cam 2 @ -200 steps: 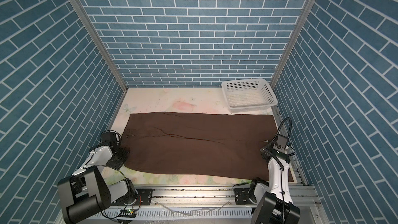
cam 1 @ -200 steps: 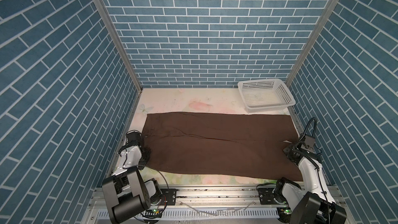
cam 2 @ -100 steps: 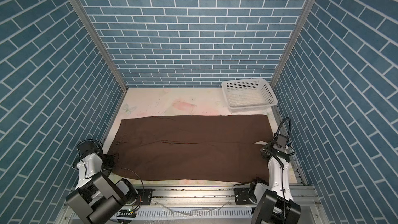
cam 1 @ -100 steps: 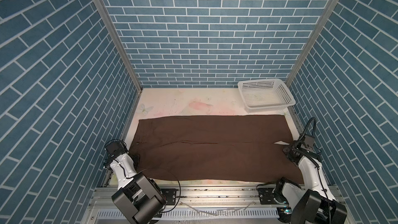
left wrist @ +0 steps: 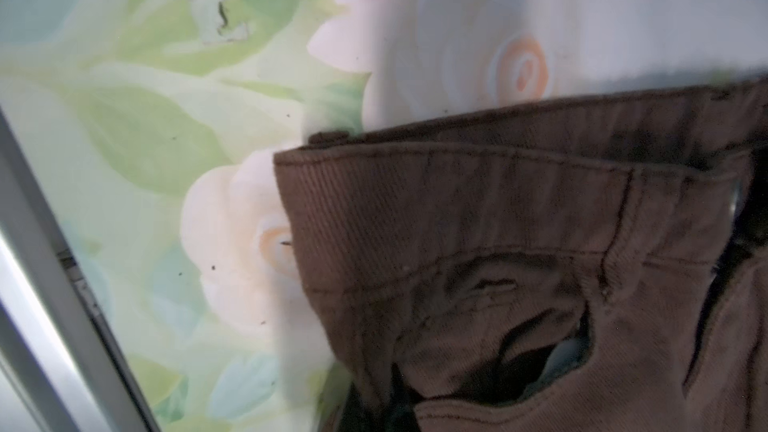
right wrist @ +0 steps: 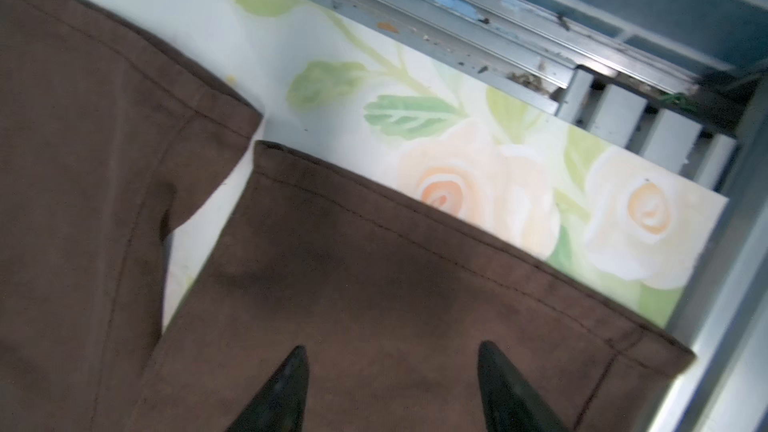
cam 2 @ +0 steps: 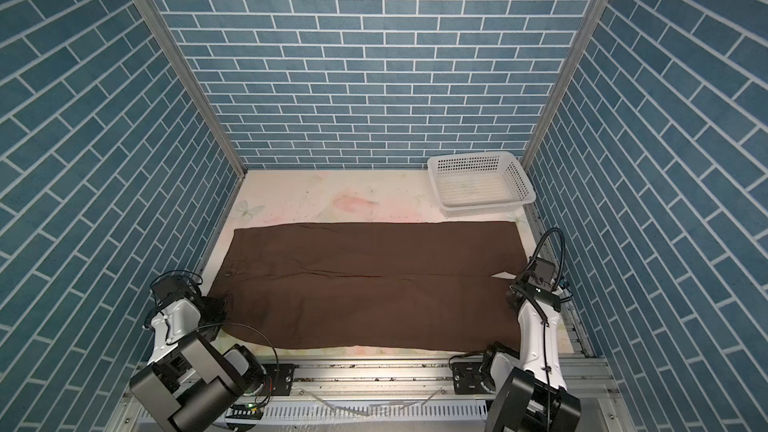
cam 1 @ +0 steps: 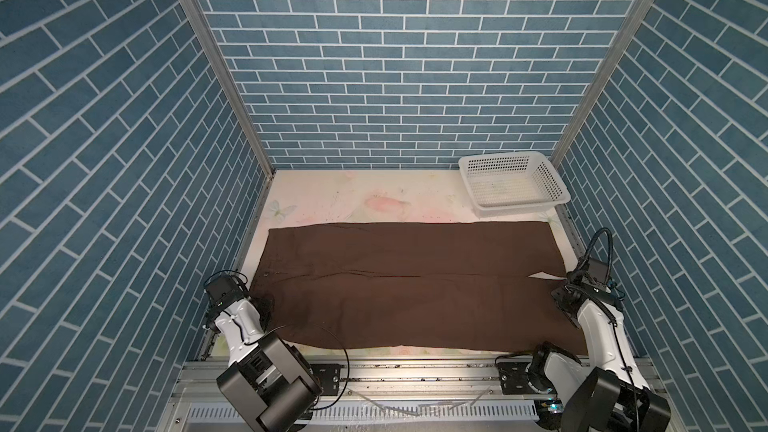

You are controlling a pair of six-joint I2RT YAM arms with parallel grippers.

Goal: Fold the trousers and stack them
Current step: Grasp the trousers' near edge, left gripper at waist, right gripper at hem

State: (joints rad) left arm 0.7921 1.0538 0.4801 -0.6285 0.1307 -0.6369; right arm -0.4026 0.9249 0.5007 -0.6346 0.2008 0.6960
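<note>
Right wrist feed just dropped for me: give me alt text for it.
The right gripper, jaws apart and empty, sits over the hem end of one leg of the brown trousers. Both leg hems lie flat on the floral table cover, a narrow wedge of cover showing between them, with the metal table rail just beyond.

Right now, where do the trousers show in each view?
Top view: trousers spread across the near half of the floral table cover.
Top view: the same spread.
Left wrist: waistband corner, close up.
Right wrist: both leg hems, a gap between them.
Shared landmark: the floral table cover.
</note>
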